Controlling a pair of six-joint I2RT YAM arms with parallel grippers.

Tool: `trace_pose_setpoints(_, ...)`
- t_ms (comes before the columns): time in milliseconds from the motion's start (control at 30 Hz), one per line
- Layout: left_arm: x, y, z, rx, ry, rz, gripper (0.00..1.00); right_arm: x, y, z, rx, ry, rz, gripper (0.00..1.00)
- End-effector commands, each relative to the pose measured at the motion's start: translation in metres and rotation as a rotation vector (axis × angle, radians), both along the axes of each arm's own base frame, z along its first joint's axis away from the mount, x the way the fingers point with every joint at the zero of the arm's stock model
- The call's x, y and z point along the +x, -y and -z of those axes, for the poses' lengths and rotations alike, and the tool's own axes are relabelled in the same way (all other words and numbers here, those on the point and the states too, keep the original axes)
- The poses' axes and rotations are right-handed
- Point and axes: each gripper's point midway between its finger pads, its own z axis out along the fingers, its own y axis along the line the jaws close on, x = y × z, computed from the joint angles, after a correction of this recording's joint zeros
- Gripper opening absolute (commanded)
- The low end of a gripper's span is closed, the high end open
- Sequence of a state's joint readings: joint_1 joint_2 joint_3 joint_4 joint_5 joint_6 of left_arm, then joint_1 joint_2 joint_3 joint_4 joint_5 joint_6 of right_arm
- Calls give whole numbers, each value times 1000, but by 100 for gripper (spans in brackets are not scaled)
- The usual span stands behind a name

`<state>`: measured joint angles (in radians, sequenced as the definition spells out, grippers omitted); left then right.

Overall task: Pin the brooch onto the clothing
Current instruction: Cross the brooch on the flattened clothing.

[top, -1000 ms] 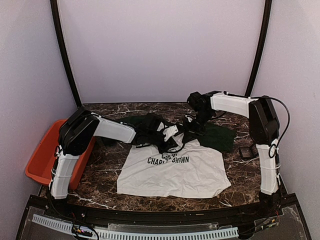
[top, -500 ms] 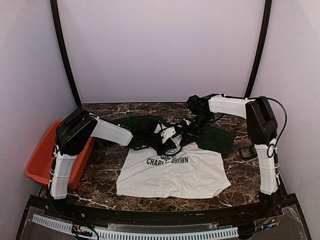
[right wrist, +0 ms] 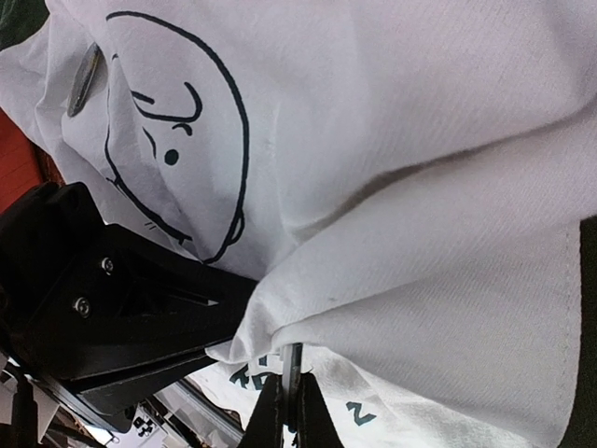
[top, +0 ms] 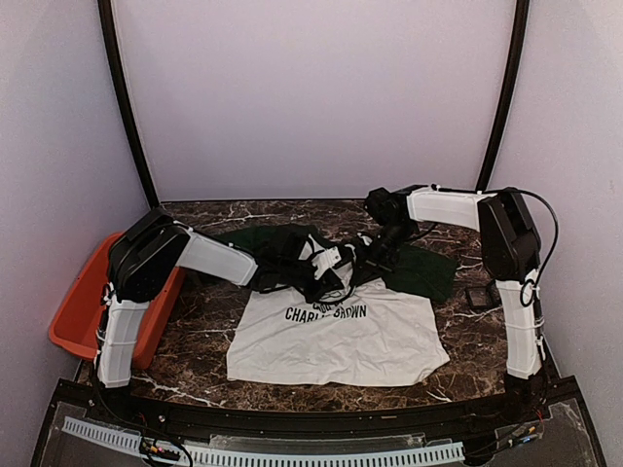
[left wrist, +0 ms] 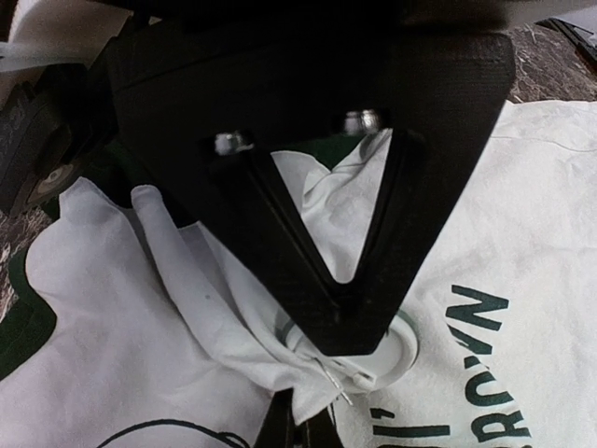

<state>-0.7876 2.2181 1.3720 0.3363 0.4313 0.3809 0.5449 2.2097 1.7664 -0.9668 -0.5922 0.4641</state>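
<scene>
**Both grippers closed at the chest of the shirt**

From above, we saw the T-shirt [top: 341, 341] lying in the middle of the table [top: 204, 321]. Its white hem pointed toward the near edge and its dark green sleeves toward the far edge. The left gripper [top: 326, 279] and the right gripper [top: 375, 257] met just above the printed words, close beside each other. An orange bin [top: 83, 302] sat at the table's left edge.

In the left wrist view, the right fingers were drawn together to a point on the rim of a round white brooch [left wrist: 403, 350]. As far as we could see, the right fingers were clamped on it. A thin metal pin [left wrist: 336, 389] jutted out just below it. A bunched fold of white cloth lay against the brooch, beside the green lettering.

In the right wrist view, the right fingers were pinched tight on the brooch, seen edge-on, below the cartoon face. The left gripper's black body touched a raised fold of the white cloth. A small grey metal sliver [right wrist: 82, 79] lay by the face; we could not tell what it was.
</scene>
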Motion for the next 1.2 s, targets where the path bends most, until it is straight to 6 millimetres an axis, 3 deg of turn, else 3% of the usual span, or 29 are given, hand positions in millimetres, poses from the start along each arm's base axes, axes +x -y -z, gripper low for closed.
trace_pose_setpoints(0,-7,15,-68,-145,105,66,1,-7,-11,-2,62,8,-37,0)
trace_pose_setpoints(500,-13,18,-78,-176,106,102,1,-18,-26,-12,139,21,-105,0)
trace_pose_setpoints(1167,-16,21,-100,-219,53,107,3,-45,-31,-45,249,151,-222,0)
